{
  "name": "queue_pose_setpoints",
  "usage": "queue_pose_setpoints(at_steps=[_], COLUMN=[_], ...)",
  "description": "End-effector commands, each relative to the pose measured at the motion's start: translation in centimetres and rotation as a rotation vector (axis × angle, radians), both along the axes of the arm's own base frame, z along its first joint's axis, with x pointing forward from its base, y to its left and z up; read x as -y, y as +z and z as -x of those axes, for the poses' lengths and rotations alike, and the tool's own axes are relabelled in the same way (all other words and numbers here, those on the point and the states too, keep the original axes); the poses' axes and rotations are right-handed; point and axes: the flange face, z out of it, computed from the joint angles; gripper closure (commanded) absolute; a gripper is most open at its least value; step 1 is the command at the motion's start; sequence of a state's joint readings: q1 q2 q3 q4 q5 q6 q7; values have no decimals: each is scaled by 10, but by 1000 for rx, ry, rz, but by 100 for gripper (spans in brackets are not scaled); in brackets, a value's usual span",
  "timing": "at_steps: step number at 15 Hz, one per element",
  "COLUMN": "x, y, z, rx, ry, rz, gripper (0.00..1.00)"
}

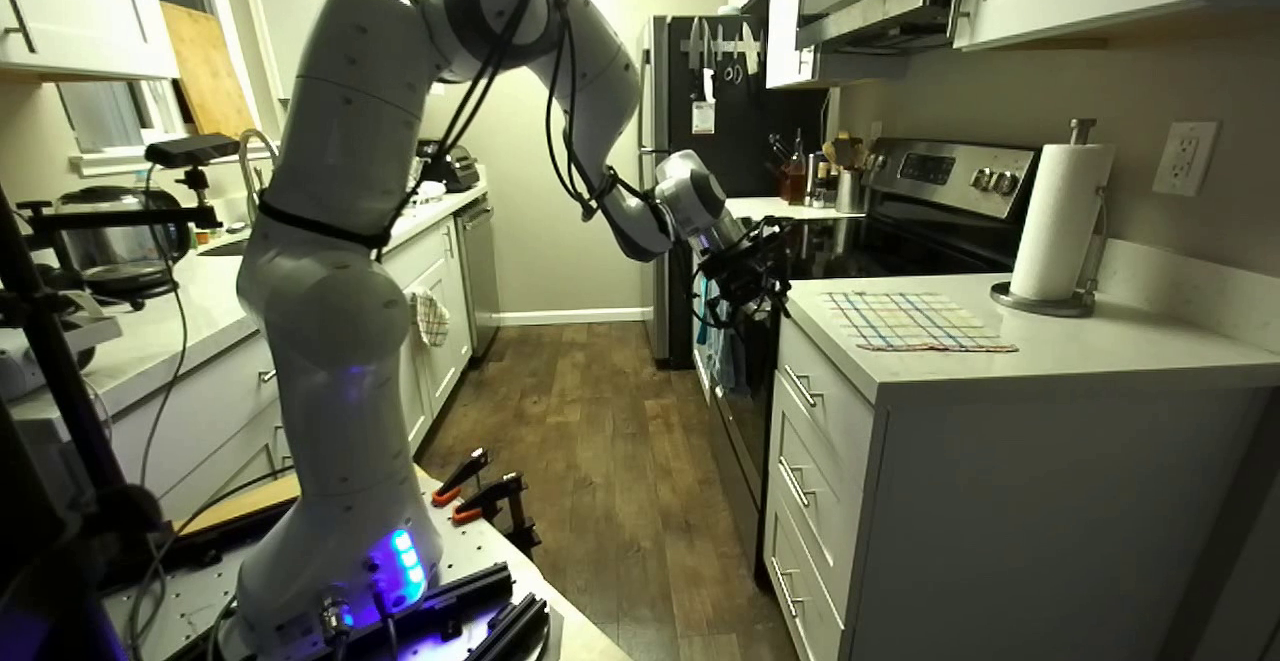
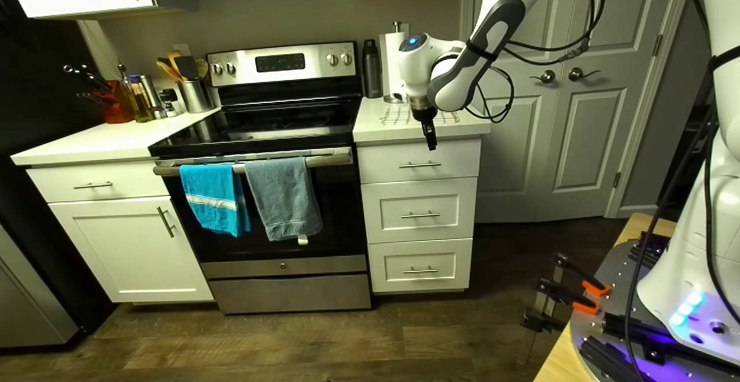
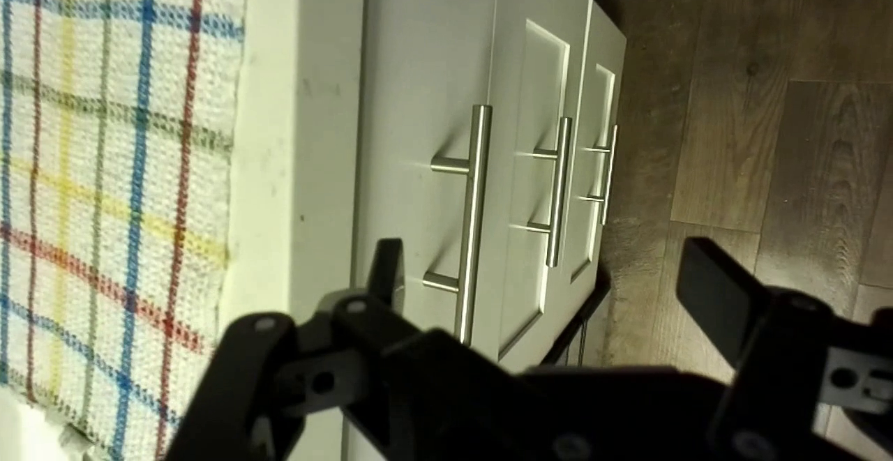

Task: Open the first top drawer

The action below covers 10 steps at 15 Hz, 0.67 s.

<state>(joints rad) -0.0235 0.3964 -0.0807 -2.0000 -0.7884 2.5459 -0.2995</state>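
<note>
The first top drawer [image 2: 419, 173] is shut under the counter. It has a plain white flat front and also shows in an exterior view [image 1: 835, 403] and in the wrist view [image 3: 411, 84]. Its metal bar handle [image 3: 476, 210] shows in the wrist view, and also in both exterior views [image 1: 803, 386] [image 2: 420, 164]. My gripper [image 3: 548, 266] is open and empty, pointing down toward the drawer front. In an exterior view the gripper [image 2: 430, 142] appears just above the handle. In the wrist view the handle lies beyond the fingertips, between them, nearer the left finger. The drawer's inside is hidden.
Two more white drawers [image 2: 420, 200] [image 2: 420, 281] with bar handles sit below. The counter edge [image 2: 419, 132] juts above the drawer, with a checked cloth [image 1: 915, 323] and paper towel roll [image 1: 1060, 226] on it. The oven with hanging towels [image 2: 283, 197] stands beside the cabinet.
</note>
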Motion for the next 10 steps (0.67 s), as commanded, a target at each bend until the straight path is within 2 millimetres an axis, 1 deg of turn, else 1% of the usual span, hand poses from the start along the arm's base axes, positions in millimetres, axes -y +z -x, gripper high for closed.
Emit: queue_pose_setpoints(at_steps=[1, 2, 5, 10], x=[7, 2, 4, 4], y=[-17, -11, -20, -19], z=[-9, -3, -6, -7], rx=[-34, -20, -34, -32], ry=[66, 26, 36, 38], rz=[-33, -10, -12, -12], gripper=[0, 0, 0, 0])
